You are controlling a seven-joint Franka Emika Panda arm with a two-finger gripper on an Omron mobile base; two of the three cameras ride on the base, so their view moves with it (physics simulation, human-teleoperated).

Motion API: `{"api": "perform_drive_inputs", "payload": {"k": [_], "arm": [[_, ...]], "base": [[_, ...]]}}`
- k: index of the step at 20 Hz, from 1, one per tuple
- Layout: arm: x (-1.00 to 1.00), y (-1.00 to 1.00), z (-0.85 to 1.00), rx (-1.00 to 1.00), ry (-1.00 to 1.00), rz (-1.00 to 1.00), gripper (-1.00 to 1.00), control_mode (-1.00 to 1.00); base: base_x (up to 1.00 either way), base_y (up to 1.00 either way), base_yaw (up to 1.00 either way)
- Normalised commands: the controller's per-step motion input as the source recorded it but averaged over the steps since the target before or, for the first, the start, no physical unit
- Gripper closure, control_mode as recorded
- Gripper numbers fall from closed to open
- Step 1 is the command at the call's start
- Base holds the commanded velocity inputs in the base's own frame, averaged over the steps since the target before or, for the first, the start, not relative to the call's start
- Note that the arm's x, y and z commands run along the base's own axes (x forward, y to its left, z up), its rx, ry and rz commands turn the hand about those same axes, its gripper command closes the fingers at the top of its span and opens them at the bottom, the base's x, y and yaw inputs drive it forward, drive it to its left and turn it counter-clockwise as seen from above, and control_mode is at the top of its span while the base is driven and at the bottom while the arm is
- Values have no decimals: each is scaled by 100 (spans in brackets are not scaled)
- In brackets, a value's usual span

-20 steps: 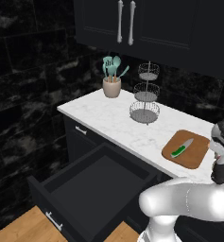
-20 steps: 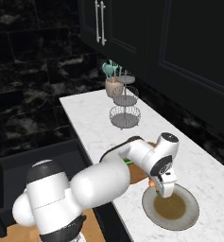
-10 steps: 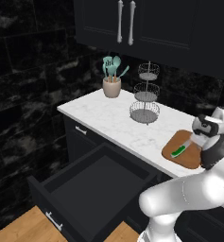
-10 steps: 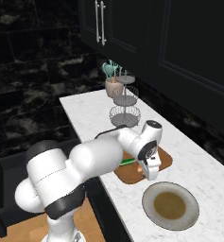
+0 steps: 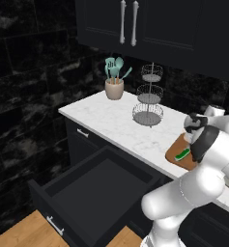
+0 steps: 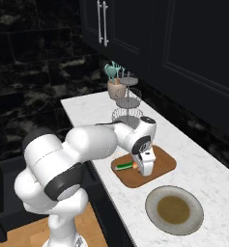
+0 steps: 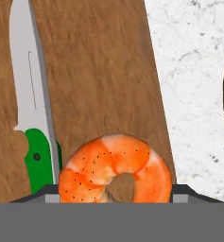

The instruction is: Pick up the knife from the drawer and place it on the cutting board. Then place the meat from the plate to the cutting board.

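Gripper [image 6: 146,169] clamps the meat [image 7: 116,168] above the cutting board [image 7: 94,71], beside the knife [image 7: 33,99]; no writing is legible anywhere.

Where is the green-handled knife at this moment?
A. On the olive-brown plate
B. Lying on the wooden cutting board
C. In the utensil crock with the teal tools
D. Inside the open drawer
B: the knife lies flat on the cutting board, beside the meat that sits between the gripper's fingers above the board.
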Motion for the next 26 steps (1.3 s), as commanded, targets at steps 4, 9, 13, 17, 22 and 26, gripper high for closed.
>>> {"api": "perform_drive_inputs", "payload": {"k": [4, 9, 13, 17, 22, 26], "arm": [[0, -2, 0, 0, 0, 1, 100, -100], [0, 0, 0, 0, 0, 3, -100, -100], [0, 0, 0, 0, 0, 5, -100, -100], [0, 0, 0, 0, 0, 5, -100, -100], [0, 0, 0, 0, 0, 5, -100, -100], [0, 0, 0, 0, 0, 4, -100, -100]], "base": [[0, 0, 0], [0, 0, 0], [0, 0, 0], [0, 0, 0], [0, 0, 0], [0, 0, 0]]}}
